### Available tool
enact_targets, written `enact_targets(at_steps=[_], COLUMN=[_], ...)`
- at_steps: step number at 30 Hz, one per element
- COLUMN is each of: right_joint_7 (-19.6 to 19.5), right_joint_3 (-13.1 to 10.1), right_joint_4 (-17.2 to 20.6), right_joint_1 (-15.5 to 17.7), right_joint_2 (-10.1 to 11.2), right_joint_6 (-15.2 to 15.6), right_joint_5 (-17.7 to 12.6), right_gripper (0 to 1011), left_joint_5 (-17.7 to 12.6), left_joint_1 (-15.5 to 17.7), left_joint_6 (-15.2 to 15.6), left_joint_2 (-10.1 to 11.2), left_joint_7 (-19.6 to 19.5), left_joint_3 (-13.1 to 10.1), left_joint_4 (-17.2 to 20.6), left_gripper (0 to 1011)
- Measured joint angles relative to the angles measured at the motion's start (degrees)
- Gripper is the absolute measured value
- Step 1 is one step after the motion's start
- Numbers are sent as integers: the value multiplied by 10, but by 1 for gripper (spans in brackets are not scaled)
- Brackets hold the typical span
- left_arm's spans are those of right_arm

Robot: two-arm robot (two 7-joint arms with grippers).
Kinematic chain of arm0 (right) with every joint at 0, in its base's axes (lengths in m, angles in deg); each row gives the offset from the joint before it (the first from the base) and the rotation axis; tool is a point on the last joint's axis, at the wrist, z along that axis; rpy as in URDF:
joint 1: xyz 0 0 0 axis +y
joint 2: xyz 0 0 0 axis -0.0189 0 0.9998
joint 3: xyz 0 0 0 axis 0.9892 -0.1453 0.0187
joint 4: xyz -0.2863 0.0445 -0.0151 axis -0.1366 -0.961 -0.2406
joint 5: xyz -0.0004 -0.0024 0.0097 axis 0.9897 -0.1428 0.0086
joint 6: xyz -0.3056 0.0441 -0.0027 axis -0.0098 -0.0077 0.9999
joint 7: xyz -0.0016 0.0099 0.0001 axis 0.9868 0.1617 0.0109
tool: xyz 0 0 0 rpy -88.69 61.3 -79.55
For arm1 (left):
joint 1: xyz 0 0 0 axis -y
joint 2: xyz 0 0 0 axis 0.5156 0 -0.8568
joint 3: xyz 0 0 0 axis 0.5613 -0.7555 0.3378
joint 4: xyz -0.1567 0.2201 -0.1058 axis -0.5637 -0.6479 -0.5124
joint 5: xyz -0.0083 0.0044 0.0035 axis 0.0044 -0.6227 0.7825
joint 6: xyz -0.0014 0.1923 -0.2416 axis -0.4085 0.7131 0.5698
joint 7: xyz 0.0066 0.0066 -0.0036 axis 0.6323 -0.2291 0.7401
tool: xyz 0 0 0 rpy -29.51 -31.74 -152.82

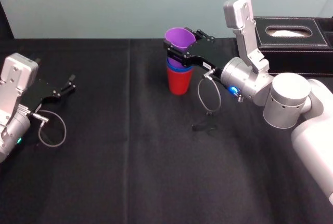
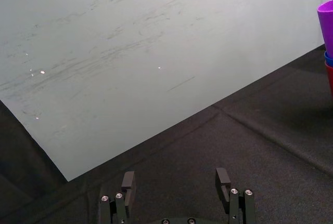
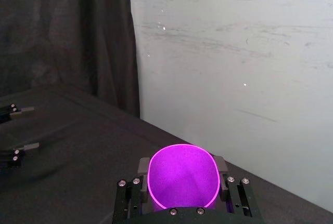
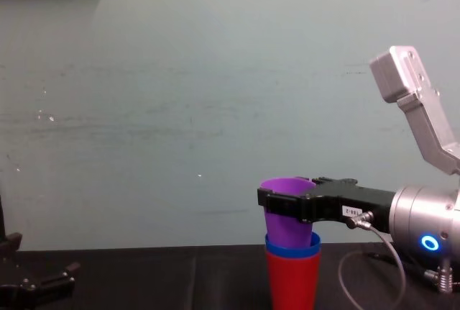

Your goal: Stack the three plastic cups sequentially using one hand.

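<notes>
Evidently the stack is nearly built: the right gripper (image 1: 182, 44) is closed around the purple cup (image 1: 179, 37) just below its rim. That cup sits partway inside the blue cup (image 1: 176, 68), itself nested in the red cup (image 1: 178, 82), which stands near the back middle of the black table (image 1: 130, 161). The risk, I judge, lies in letting go: if the purple cup is tilted or not fully seated it could rock, and jaws dragging as they part could topple the light tower. The cups are smooth, thin, tapered plastic, probably slippery against the matte, cloth-like surface. The left gripper (image 1: 65, 84) rests spread and empty at far left.
</notes>
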Motion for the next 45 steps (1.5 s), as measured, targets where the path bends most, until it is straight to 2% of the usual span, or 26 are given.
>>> enact_targets(at_steps=[12, 29, 45], right_joint_7=[3, 12, 3], right_joint_3=[0, -2, -1], right_joint_4=[-8, -43, -56], right_joint_1=[7, 1, -1], right_joint_2=[2, -4, -10], right_joint_6=[-8, -36, -37], right_joint_5=[-1, 1, 13], right_gripper=[738, 738, 738], left_joint_5=[0, 0, 0], left_joint_1=[0, 0, 0], left_joint_6=[0, 0, 0], left_joint_2=[0, 0, 0], left_joint_7=[0, 0, 0], left_joint_3=[0, 0, 0], left_joint_4=[0, 0, 0], left_gripper=[1005, 1004, 1005])
